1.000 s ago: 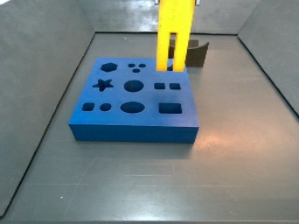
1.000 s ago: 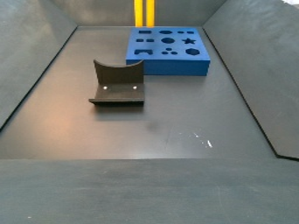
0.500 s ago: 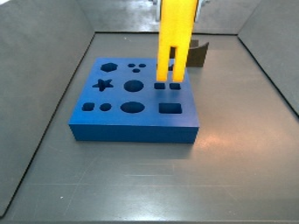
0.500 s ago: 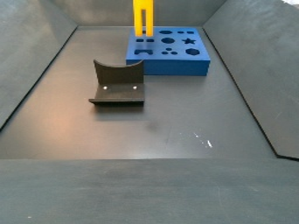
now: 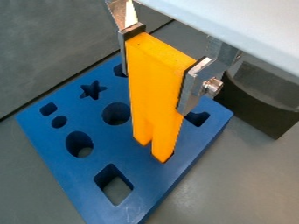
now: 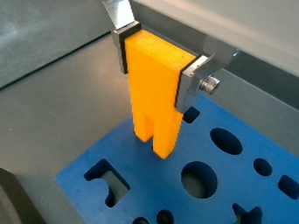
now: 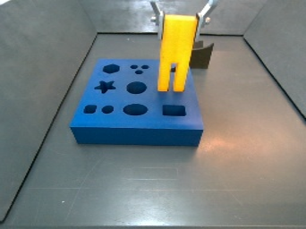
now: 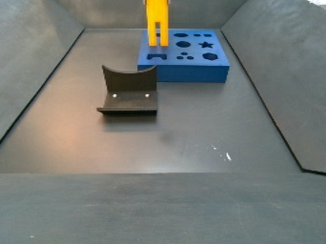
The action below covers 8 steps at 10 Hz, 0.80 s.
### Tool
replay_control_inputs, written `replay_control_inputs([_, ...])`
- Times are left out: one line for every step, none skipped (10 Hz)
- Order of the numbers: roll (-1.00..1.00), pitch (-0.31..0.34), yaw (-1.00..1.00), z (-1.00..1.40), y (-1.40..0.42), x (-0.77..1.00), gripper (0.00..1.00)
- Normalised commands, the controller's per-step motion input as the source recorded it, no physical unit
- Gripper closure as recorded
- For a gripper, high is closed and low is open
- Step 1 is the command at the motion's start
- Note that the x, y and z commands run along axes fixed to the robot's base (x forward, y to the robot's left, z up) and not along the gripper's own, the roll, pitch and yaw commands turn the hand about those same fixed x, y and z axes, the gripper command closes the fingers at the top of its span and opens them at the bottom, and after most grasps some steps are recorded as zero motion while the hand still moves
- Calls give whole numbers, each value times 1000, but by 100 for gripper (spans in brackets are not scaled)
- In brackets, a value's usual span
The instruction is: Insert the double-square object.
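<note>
My gripper (image 7: pixel 180 15) is shut on the top of the yellow double-square object (image 7: pixel 177 54) and holds it upright, prongs down. The prong tips are at the top face of the blue block (image 7: pixel 120 107), where its two small square holes lie; I cannot tell whether they have entered. Both wrist views show the silver fingers (image 5: pixel 194 82) (image 6: pixel 125 48) clamping the yellow piece (image 5: pixel 152 96) (image 6: pixel 156 96) above the blue block (image 5: pixel 70 171) (image 6: pixel 228 188). In a side view the piece (image 8: pixel 155 21) stands over the middle of the block's (image 8: pixel 192 67) left side; the gripper is out of that view.
The blue block has star, round, hexagon and square holes (image 7: pixel 174 110). The dark fixture (image 8: pixel 128 91) stands on the grey floor in front of the block and shows behind the piece in a side view (image 7: pixel 205 54) and in a wrist view (image 5: pixel 263 101). Grey walls (image 7: pixel 48 80) ring the floor.
The gripper has lowered the yellow piece straight down; its prong tips have come from well above the block to its top face. The block and fixture have not moved.
</note>
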Motion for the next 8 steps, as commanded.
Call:
replay_control_inputs([-14, 0, 51, -311, 0, 0, 100])
replay_control_inputs([0, 0, 43, -460, 0, 34, 100])
replay_control_inputs([0, 0, 29, -651, 0, 217, 100])
replay_control_inputs([31, 0, 23, -751, 0, 154, 100])
replay_control_inputs([97, 0, 11, -783, 0, 51, 100])
replay_control_inputs([113, 7, 0, -726, 0, 60, 100])
replay_control_inputs([147, 0, 0, -680, 0, 0, 100])
replay_control_inputs([0, 0, 0, 0, 0, 0, 100])
